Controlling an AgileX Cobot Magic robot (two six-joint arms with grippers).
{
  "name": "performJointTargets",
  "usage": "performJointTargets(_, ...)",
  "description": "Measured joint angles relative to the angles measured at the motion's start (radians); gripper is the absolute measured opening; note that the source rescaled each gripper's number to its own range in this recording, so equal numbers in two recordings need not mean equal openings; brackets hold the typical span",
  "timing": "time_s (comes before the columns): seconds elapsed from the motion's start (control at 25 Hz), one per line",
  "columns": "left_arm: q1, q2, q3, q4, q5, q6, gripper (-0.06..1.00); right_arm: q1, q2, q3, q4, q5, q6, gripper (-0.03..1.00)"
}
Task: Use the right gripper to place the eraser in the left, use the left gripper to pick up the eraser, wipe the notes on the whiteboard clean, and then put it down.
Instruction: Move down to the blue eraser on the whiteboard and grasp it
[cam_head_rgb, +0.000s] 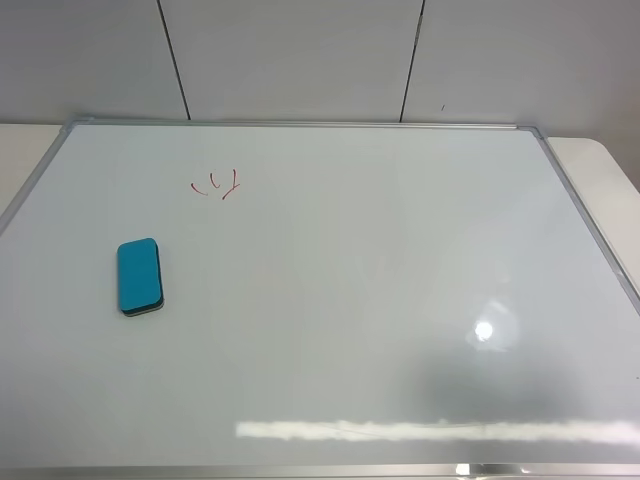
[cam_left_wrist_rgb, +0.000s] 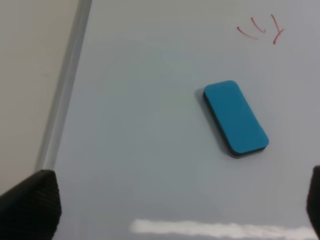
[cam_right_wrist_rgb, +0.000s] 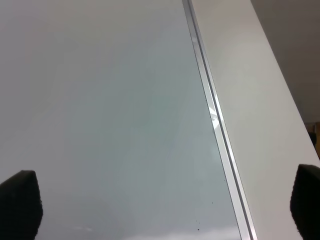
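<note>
The teal-blue eraser (cam_head_rgb: 140, 276) lies flat on the left part of the whiteboard (cam_head_rgb: 380, 280), a little below the red notes (cam_head_rgb: 216, 184). Neither arm shows in the exterior high view. In the left wrist view the eraser (cam_left_wrist_rgb: 235, 118) lies ahead of my left gripper (cam_left_wrist_rgb: 172, 210), with the notes (cam_left_wrist_rgb: 261, 29) beyond it. The left gripper is open and empty, its black fingertips (cam_left_wrist_rgb: 30, 205) wide apart. My right gripper (cam_right_wrist_rgb: 162, 207) is open and empty over bare whiteboard (cam_right_wrist_rgb: 100, 100), near the board's right side.
The whiteboard's silver frame (cam_right_wrist_rgb: 215, 120) runs past the right gripper, with the pale table (cam_right_wrist_rgb: 255, 90) beyond it. In the left wrist view the frame (cam_left_wrist_rgb: 65, 90) and table (cam_left_wrist_rgb: 25, 75) lie on the side away from the eraser. A grey panelled wall (cam_head_rgb: 300, 50) stands behind the board.
</note>
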Motion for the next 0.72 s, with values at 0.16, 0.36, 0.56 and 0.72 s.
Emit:
performJointTargets(0.16,0.0,0.0,0.0,0.001,0.0,0.0,1.0,0.0,0.0,0.0,0.0,0.0,0.0,1.0)
performJointTargets(0.36,0.0,0.0,0.0,0.001,0.0,0.0,1.0,0.0,0.0,0.0,0.0,0.0,0.0,1.0)
performJointTargets(0.56,0.0,0.0,0.0,0.001,0.0,0.0,1.0,0.0,0.0,0.0,0.0,0.0,0.0,1.0)
performJointTargets(0.72,0.021,0.063,-0.003,-0.005,-0.004,-0.001,1.0,0.0,0.0,0.0,0.0,0.0,0.0,1.0)
